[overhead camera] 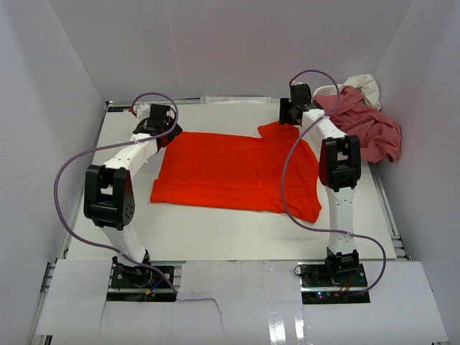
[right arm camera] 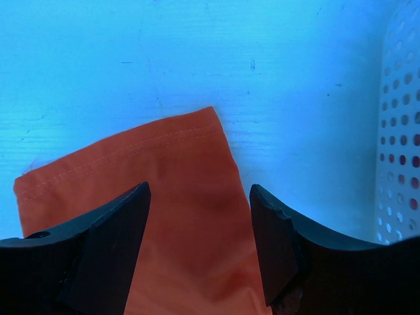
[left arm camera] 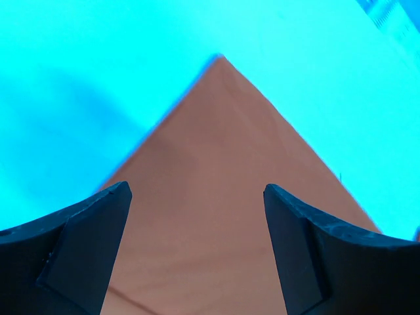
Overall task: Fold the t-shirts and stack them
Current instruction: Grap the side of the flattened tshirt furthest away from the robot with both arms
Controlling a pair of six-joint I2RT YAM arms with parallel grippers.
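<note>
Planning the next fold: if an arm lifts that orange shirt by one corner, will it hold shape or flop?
Probably flop: the orange shirt lies flat and limp, so a lifted corner would likely drape. It looks thin and light, and might slide on the smooth table.

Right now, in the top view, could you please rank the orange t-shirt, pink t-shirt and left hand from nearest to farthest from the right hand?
1. orange t-shirt, sleeve directly under the right hand.
2. pink t-shirt, heaped just to its right.
3. left hand, far to the left.
</note>
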